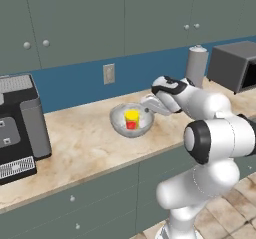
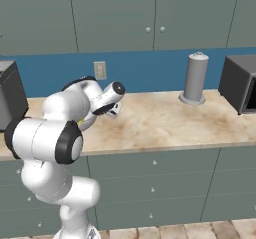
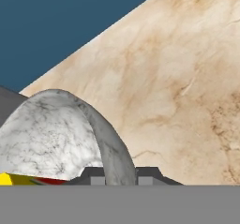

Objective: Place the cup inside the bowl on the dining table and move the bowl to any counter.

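Here the hand (image 1: 148, 104) pinches the bowl's (image 1: 131, 125) rim; cup (image 1: 132, 118) inside.

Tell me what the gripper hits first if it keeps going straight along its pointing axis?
Nothing new: the gripper is already pinched on the bowl rim. Pushing on would just drive the bowl ahead of it. Beyond the rim lies bare counter, then the blue wall, judging by the hand view; depth is unclear.
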